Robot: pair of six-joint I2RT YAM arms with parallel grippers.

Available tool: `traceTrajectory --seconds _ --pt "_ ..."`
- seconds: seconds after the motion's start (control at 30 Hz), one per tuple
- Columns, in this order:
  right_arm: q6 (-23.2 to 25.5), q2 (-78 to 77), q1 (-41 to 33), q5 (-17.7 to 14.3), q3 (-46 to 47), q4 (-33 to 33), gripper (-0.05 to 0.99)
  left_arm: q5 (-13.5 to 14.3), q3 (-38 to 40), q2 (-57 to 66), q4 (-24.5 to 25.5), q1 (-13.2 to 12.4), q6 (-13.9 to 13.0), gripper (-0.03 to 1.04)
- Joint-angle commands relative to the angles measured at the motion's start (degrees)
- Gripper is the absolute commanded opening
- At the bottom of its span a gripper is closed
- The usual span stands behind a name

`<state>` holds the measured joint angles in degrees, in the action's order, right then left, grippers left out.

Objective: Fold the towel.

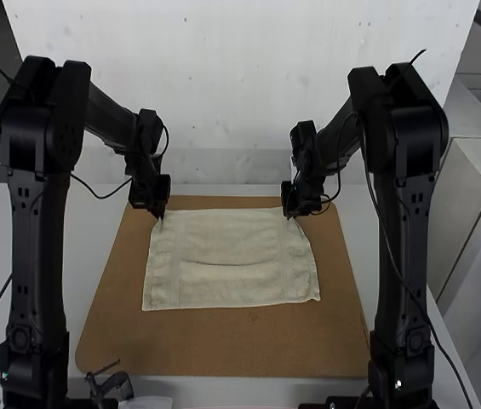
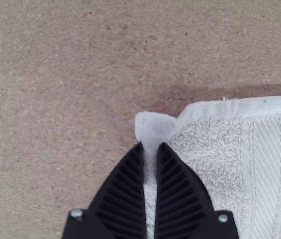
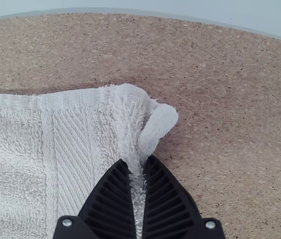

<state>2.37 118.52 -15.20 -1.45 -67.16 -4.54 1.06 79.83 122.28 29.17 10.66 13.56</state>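
While the left pincer and right pincer are closed on the far corners of the towel, its body extends nearward, long axis crosswise, equally near both.

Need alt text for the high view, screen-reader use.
Two grippers pinch the far corners of a cream towel, one each. It lies spread, slightly rumpled, on a brown board.

And here's the pale table with a brown, speckled board lying flat on it, rounded at the corners, and on that board the cream towel, spread out, lightly creased through its middle.
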Motion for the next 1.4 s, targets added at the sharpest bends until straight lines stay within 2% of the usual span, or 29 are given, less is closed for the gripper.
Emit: traceTrajectory --seconds 0.0,0.53,0.73,0.87,0.97,1.13,1.2,1.37 --pt "0.44 0.84 4.04 -7.07 1.06 0.76 0.02 -2.91 0.59 -3.1 1.68 1.56 0.85 0.01" --pt "2.9 -7.07 5.18 -6.81 1.68 7.08 0.02 -0.27 4.72 -10.57 1.86 1.83 1.2 0.01" --pt "3.87 -11.82 4.74 -6.54 5.37 14.73 0.02 1.31 6.83 -12.24 1.24 2.88 1.29 0.02" --pt "4.48 -13.14 4.57 -5.67 6.07 15.96 0.02 3.07 8.23 -12.33 1.07 3.67 0.94 0.02" --pt "4.84 -13.75 4.65 -4.61 7.39 18.77 0.02 3.33 8.67 -12.33 0.89 3.58 0.94 0.02" --pt "4.84 -14.46 4.65 -4.35 8.71 19.65 0.02 3.07 6.48 -13.03 1.24 4.2 1.29 0.02" --pt "4.4 -14.9 4.65 -3.64 9.24 19.21 0.02 3.07 4.02 -14.0 1.24 4.73 1.2 0.02" --pt "0.97 -17.09 5.09 1.72 11.08 15.43 0.02 2.19 -2.4 -17.86 1.15 4.55 1.2 0.02"
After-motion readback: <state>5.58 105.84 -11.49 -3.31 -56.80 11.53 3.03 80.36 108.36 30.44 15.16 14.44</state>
